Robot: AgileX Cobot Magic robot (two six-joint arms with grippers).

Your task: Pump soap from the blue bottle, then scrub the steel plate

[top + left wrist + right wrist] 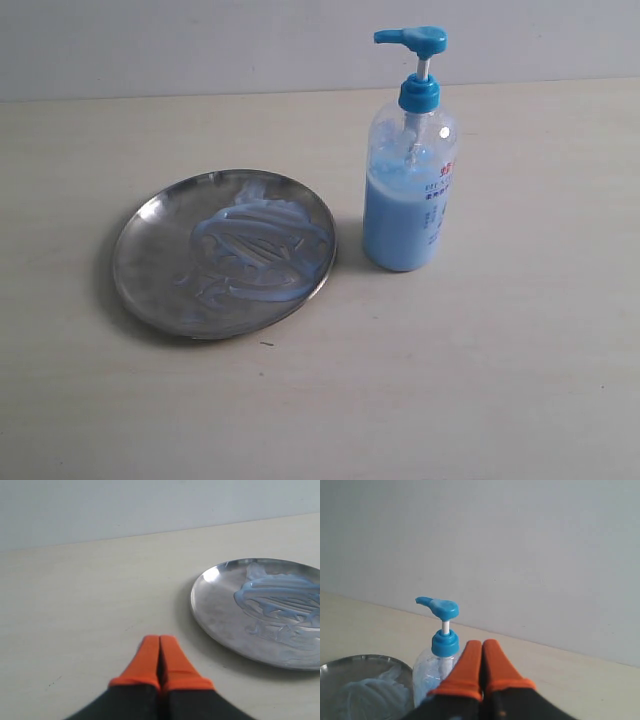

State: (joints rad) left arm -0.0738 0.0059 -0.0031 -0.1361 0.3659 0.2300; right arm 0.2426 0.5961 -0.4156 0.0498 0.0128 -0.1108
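The steel plate (222, 252) lies on the table, left of centre, with pale blue soap (262, 238) smeared in streaks across its middle. To its right stands the blue bottle (409, 190), upright, its pump head (412, 39) raised with the spout toward the plate. Neither gripper shows in the exterior view. My left gripper (159, 639) is shut and empty, off to the side of the plate (260, 615), apart from its rim. My right gripper (482, 643) is shut and empty too, well away from the bottle (436, 667).
The pale tabletop (500, 360) stretches around both objects and meets a plain light wall (200, 40) at the back. Nothing else stands on it in these views.
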